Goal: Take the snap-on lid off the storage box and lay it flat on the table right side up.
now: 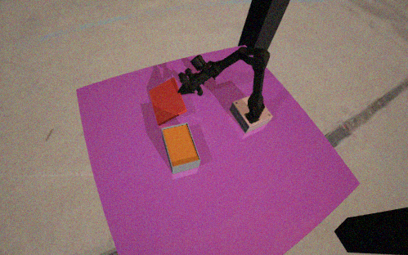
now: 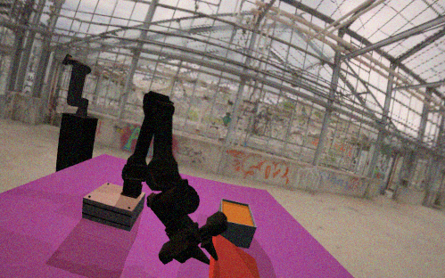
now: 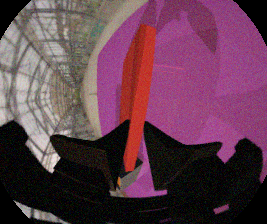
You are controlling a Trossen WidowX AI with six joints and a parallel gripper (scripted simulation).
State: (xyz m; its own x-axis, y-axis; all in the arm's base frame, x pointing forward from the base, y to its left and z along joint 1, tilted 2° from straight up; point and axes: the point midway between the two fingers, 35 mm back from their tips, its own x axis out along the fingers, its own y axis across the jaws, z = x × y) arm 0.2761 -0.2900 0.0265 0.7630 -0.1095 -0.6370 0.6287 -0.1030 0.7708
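Observation:
The red lid (image 1: 167, 100) (image 2: 234, 264) (image 3: 142, 85) is off the box, behind it in the top view, and looks tilted. My gripper (image 1: 180, 91) (image 2: 213, 260) (image 3: 136, 123) is shut on one edge of the lid. The lid's shadow falls beside it; whether its lower edge touches the table is unclear. The wrist view shows a narrow side of the lid between the fingers. The grey storage box (image 1: 186, 167) (image 2: 239, 233) (image 3: 130, 178) stands upright and open, with orange inside. The lid's lower part is cut off in the exterior view.
The arm's base stands on a pale pink block with dark sides (image 1: 239, 118) (image 2: 109, 214) to one side of the box and lid. The magenta table (image 1: 230, 196) (image 2: 33, 192) has its far edge close behind the lid in the top view. Dark structures stand beyond the table.

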